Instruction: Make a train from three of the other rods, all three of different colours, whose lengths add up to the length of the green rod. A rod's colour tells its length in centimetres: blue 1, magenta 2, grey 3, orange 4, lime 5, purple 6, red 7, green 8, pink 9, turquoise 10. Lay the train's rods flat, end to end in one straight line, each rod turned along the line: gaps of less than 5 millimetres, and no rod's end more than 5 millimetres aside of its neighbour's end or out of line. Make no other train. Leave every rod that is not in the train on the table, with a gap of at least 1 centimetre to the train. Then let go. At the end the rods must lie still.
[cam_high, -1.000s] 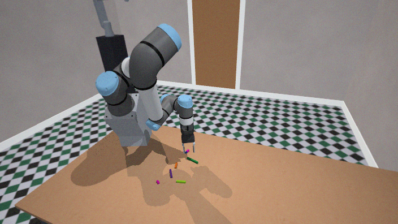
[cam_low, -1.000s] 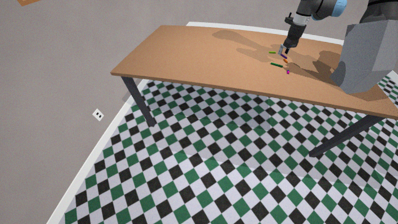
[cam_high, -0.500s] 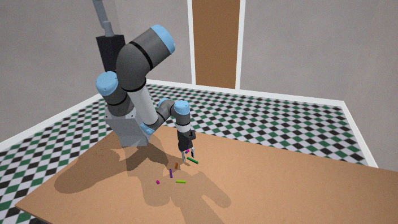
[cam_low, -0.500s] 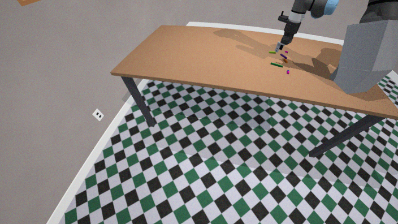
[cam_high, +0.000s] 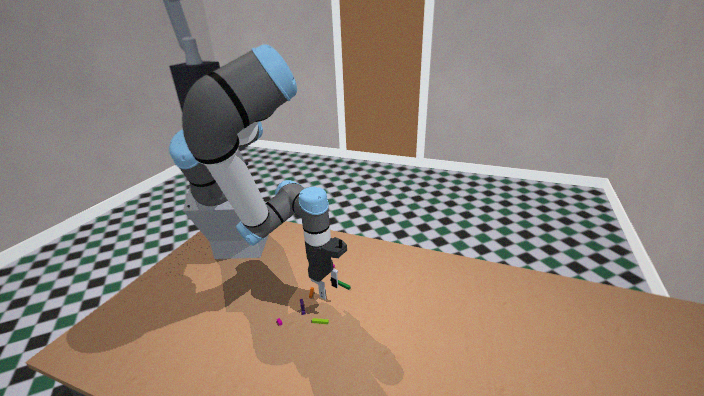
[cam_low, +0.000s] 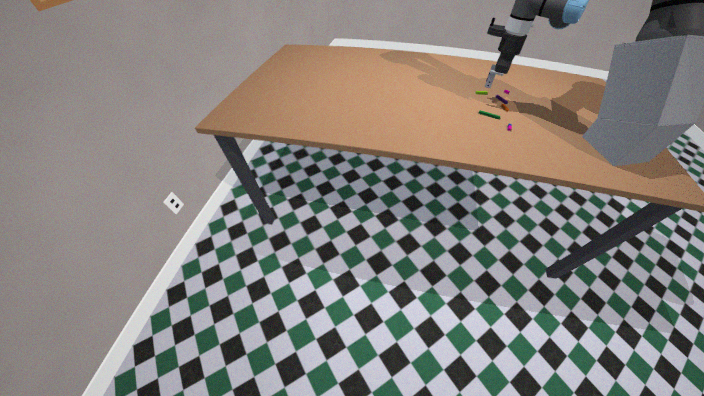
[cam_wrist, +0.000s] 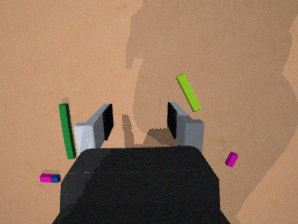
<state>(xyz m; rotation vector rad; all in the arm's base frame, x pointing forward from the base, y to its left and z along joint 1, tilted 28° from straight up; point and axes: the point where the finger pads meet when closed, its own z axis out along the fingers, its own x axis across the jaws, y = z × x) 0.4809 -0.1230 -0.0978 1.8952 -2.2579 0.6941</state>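
Observation:
My gripper (cam_high: 328, 291) (cam_low: 489, 84) (cam_wrist: 140, 114) is open and empty, above the table among the rods. The green rod (cam_high: 344, 285) (cam_low: 489, 115) (cam_wrist: 67, 131) lies left of the fingers in the wrist view. A magenta rod (cam_low: 509, 128) (cam_wrist: 46, 178) lies near its lower end, with the short blue rod (cam_wrist: 56, 178) end to end against it, with no gap that I can make out. The lime rod (cam_high: 320, 321) (cam_low: 481, 93) (cam_wrist: 188, 92) lies apart, upper right in the wrist view.
A second magenta rod (cam_high: 279, 322) (cam_low: 507, 91) (cam_wrist: 231, 159) lies alone. The purple rod (cam_high: 302, 306) (cam_low: 502, 99) and orange rod (cam_high: 311, 292) (cam_low: 505, 107) lie close to each other, hidden in the wrist view. Arm shadows cross the table (cam_high: 500, 325) (cam_low: 325, 100).

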